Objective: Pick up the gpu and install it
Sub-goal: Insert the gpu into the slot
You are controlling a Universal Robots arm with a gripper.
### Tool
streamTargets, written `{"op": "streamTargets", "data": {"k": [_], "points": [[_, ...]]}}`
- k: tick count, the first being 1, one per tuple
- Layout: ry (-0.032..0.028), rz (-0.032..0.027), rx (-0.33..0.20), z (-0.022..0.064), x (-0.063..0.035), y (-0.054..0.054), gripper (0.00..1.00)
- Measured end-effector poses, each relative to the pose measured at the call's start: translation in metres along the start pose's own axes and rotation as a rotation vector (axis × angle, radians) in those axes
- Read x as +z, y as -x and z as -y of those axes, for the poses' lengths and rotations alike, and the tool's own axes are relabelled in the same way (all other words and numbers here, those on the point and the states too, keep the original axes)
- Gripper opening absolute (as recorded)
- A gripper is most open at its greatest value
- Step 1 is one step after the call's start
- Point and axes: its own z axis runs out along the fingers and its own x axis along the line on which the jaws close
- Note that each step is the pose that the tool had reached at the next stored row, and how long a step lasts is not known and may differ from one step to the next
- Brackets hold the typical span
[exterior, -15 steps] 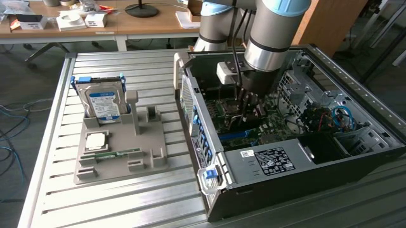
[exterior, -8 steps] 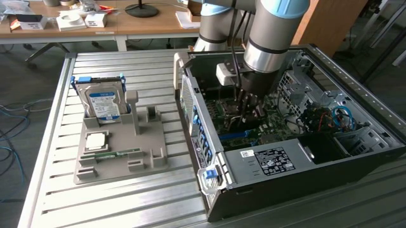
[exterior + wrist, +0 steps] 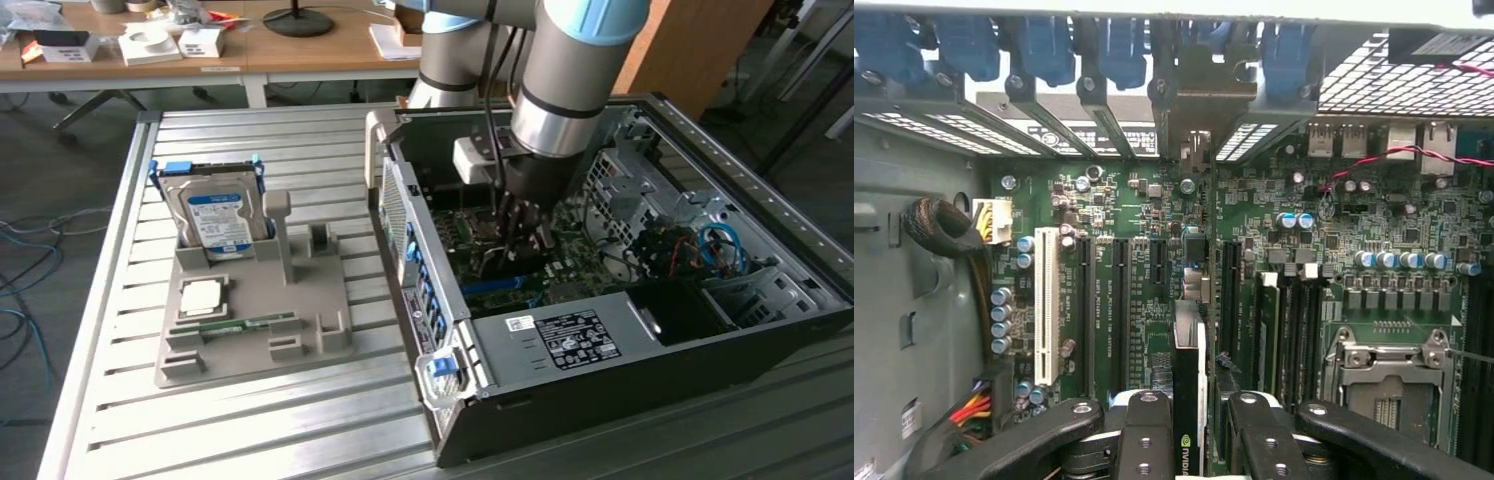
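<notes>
I had the counter (image 3: 120, 420) across the lower frame of the exterior view. The tray (image 3: 320, 300) sat on it at the exterior view's left, with the open computer case (image 3: 641, 340) just beside it at the right. In the tray, the hard drive (image 3: 220, 215) stood upright at the far end, and the memory stick (image 3: 240, 325) lay nearer the lower edge. The gripper (image 3: 514, 235) reached down inside the case over the motherboard (image 3: 1154, 250), clamping the gpu (image 3: 1189, 400) edge-on, in line with the slots.

Exterior view high, angled down at open case (image 3: 601, 400); wrist view close over shared motherboard (image 3: 1144, 215).
</notes>
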Motion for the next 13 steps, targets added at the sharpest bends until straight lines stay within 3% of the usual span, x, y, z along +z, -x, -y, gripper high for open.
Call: {"op": "streamTargets", "data": {"k": [13], "points": [[0.0000,0.0001,0.000,0.0000,0.0021,0.0000,0.26]]}}
